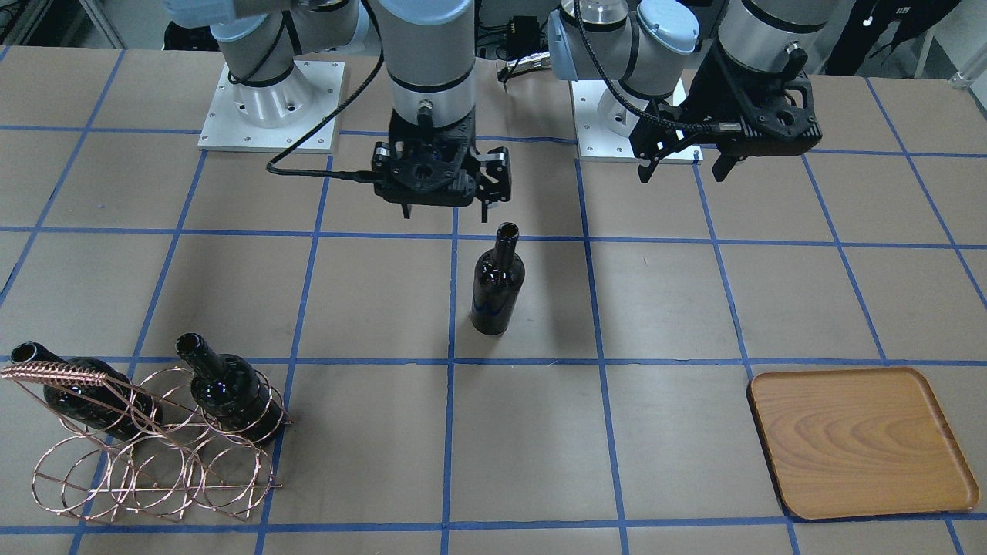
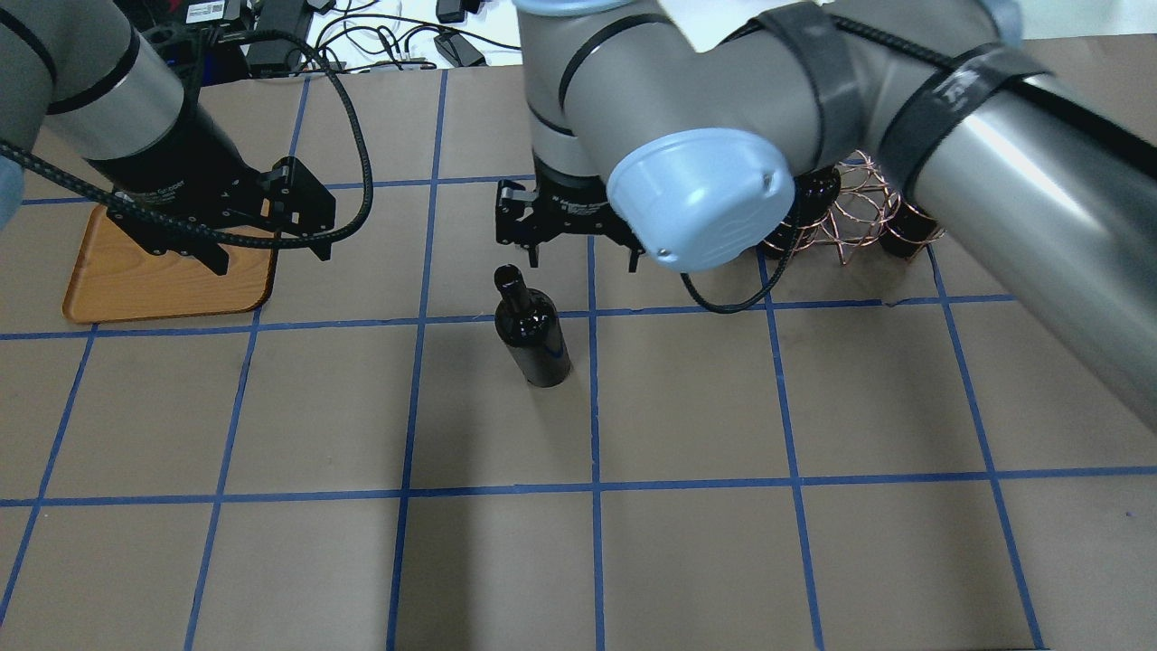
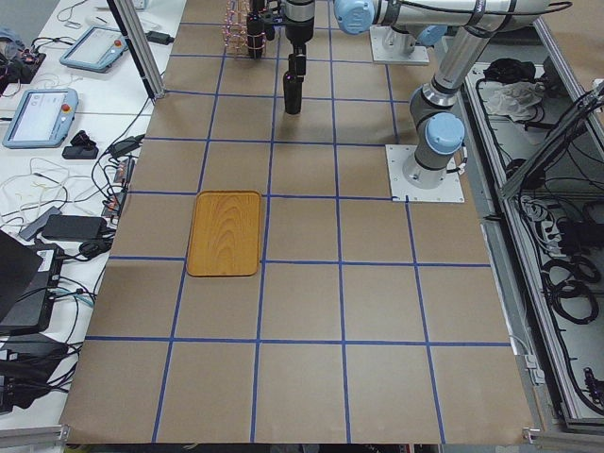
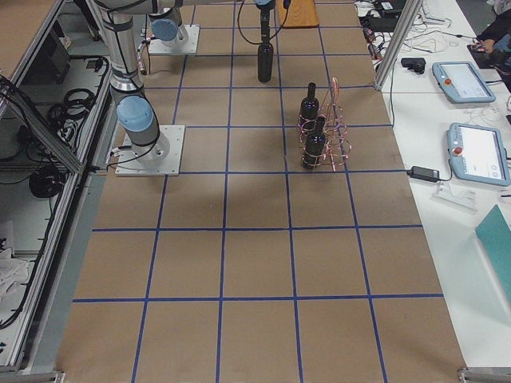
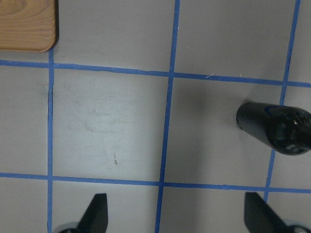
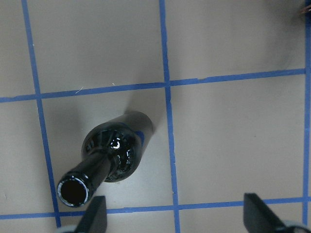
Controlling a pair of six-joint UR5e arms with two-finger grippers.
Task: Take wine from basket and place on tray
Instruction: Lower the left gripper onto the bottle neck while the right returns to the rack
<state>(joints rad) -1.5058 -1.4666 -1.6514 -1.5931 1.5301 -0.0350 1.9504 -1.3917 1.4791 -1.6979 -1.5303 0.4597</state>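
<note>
One black wine bottle (image 1: 497,285) stands upright on the table's middle, free of both grippers; it also shows in the overhead view (image 2: 533,339). My right gripper (image 1: 446,214) hangs open just above and beside its mouth, and the right wrist view looks down on the bottle (image 6: 114,155). Two more bottles (image 1: 231,393) (image 1: 85,393) stand in the copper wire basket (image 1: 154,455). The wooden tray (image 1: 856,439) lies bare. My left gripper (image 1: 682,175) is open and empty, up in the air near the tray (image 2: 163,285).
Blue tape lines grid the brown table. The two arm bases (image 1: 270,108) stand at the robot's edge. The right arm's elbow (image 2: 696,199) hides part of the basket (image 2: 859,217) in the overhead view. The left wrist view shows the tray's corner (image 5: 26,24).
</note>
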